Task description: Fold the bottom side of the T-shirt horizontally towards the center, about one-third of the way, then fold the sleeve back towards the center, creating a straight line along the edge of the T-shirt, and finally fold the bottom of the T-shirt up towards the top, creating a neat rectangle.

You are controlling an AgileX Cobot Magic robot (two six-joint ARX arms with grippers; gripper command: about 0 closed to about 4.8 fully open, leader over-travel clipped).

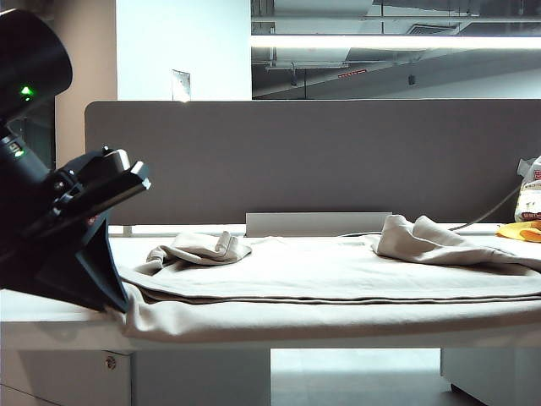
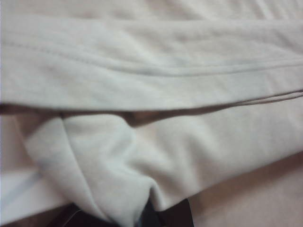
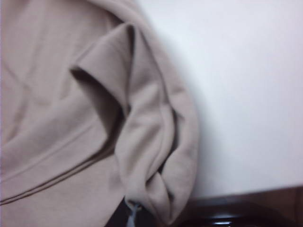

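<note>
The beige T-shirt [image 1: 338, 275] lies spread across the white table [image 1: 51, 309], folded into long layers, and its near edge hangs over the front. Two bunched lumps of its cloth rise at the back left [image 1: 207, 248] and back right [image 1: 423, 239]. My left arm [image 1: 76, 245] reaches down to the shirt's near left corner. In the left wrist view my left gripper [image 2: 142, 218] is shut on a pinched fold of the shirt [image 2: 109, 179], below a stitched hem [image 2: 189, 71]. My right gripper [image 3: 142, 215] is shut on a bunched fold of the shirt [image 3: 156, 156]. It is out of the exterior view.
A grey partition [image 1: 321, 161] stands behind the table, with a white strip [image 1: 317, 223] at its foot. A yellow-and-white packet [image 1: 522, 228] and a cable lie at the back right. Bare white tabletop [image 3: 246, 94] shows beside the cloth in the right wrist view.
</note>
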